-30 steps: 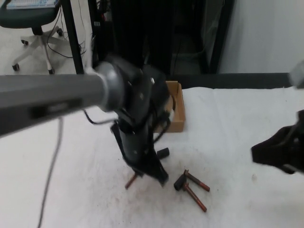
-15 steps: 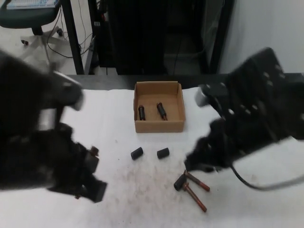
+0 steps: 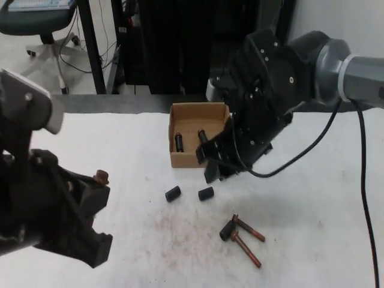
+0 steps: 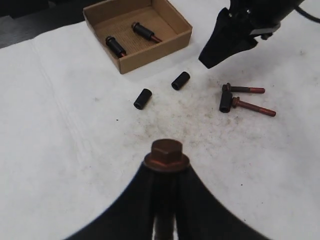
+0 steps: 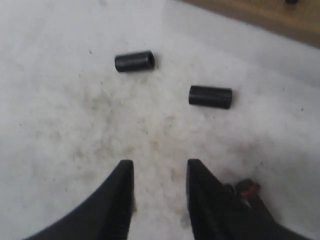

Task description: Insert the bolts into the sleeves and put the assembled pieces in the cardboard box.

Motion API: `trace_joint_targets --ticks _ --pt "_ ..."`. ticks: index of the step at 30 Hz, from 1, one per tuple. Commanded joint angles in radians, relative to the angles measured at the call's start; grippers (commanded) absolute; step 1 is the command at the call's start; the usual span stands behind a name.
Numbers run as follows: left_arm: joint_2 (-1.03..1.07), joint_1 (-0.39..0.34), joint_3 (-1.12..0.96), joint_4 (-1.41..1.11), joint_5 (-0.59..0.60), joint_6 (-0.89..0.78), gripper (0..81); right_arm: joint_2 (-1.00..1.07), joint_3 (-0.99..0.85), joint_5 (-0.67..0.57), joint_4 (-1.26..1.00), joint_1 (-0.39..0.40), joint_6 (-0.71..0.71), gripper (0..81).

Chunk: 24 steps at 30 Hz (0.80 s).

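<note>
One coppery hex-headed bolt [image 4: 166, 152] (dull, rusty) sits pinched in the left end effector [image 4: 165, 172].

The shank of the held bolt [image 4: 166, 152] is hidden between the fingers of the left tool [image 4: 166, 172]; its hex head stands clear. In the right wrist view, the picture's edge cuts off the cardboard box [image 5: 270, 17], and a finger of the right tool [image 5: 160, 167] covers most of a loose bolt [image 5: 246, 187].
</note>
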Motion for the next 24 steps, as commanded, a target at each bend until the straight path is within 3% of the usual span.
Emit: trace_joint_targets --ticks 1,7,16,21,24 --pt "0.018 0.003 0.013 -0.018 -0.003 0.015 0.3 -0.005 -0.007 0.050 0.148 0.000 -0.076 34.3" --pt "0.021 0.003 0.059 -0.115 -0.003 0.015 0.3 -0.007 0.002 0.076 0.129 0.000 -0.086 34.5" --pt "0.021 0.003 0.076 -0.119 -0.003 0.015 0.3 -0.005 0.002 0.063 0.117 0.049 -0.116 41.7" --pt "0.021 0.003 0.076 -0.142 -0.003 0.015 0.3 -0.002 0.036 0.063 0.085 0.095 -0.356 41.7" --pt "0.021 0.003 0.076 -0.139 -0.003 0.015 0.3 -0.002 0.091 0.072 0.075 0.112 -0.613 41.7"
